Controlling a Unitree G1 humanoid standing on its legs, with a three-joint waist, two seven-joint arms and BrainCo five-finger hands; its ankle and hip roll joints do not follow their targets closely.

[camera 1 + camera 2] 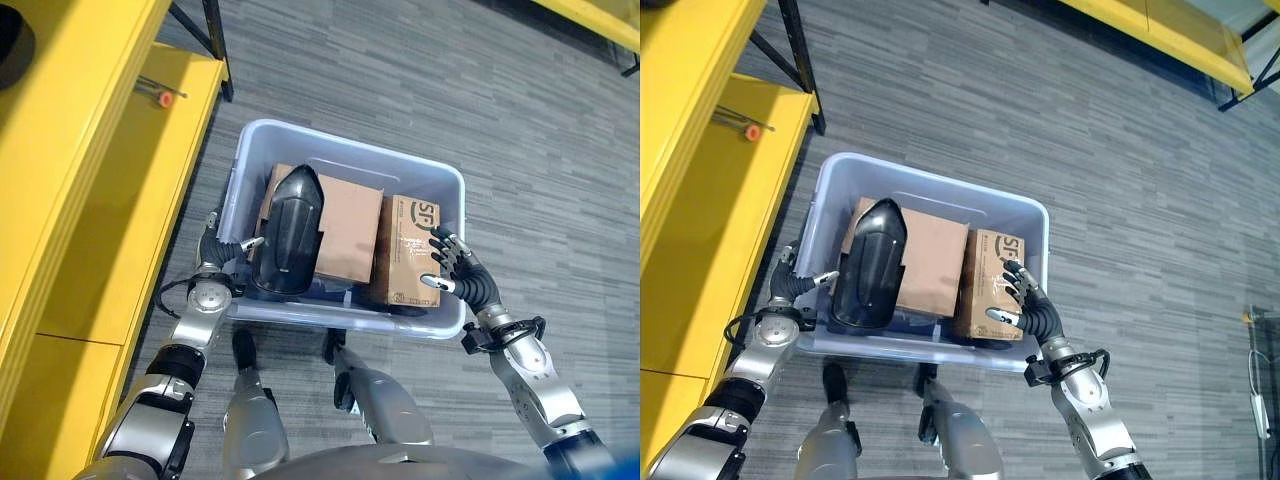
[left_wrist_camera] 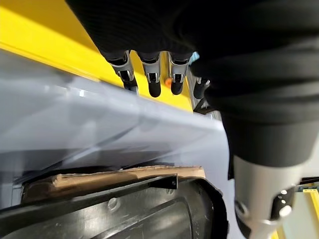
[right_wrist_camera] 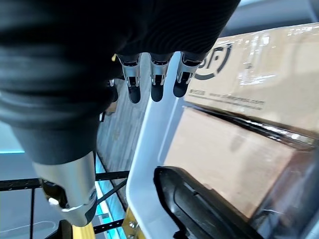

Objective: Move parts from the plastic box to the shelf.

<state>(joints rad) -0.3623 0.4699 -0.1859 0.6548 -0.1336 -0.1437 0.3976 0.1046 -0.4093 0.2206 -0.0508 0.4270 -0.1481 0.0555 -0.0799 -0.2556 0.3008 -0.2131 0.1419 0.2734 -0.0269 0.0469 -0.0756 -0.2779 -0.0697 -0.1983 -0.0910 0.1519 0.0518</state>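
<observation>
We see both hands, left hand (image 1: 222,262) and right hand (image 1: 458,270), open at the plastic box (image 1: 430,182) sides (nothing held); next, grasp the black part (image 1: 287,232).

Your left hand (image 1: 236,245) sits low on your left side, forearm reaching forward and wrist bent inward, so the hand points toward your right. Its fingers (image 2: 155,85) hang straight and side by side in the left wrist view, curled round nothing. Your right hand (image 1: 1025,300) is raised on a bent arm, palm facing left toward the other hand, fingers (image 3: 157,88) spread and loose, thumb held apart below them.
</observation>
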